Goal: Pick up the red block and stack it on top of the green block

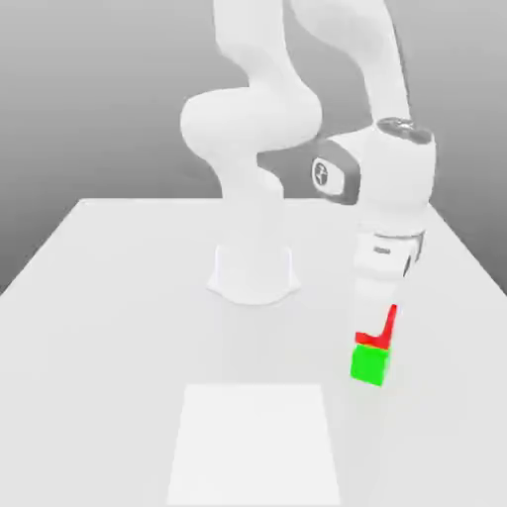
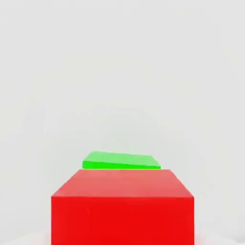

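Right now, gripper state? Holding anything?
Gripper: closed on the red block, which sits at the green block's top; contact between the two cannot be told.

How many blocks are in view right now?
2. The red block sits under the tool, on or just above the green block, toward the exterior view's right side of the table. None other visible.

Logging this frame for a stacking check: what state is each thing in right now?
Red block: under the claw, right above the green block; whether it touches cannot be told.
Green block: upright on the table.
Claw: lowered over the blocks.
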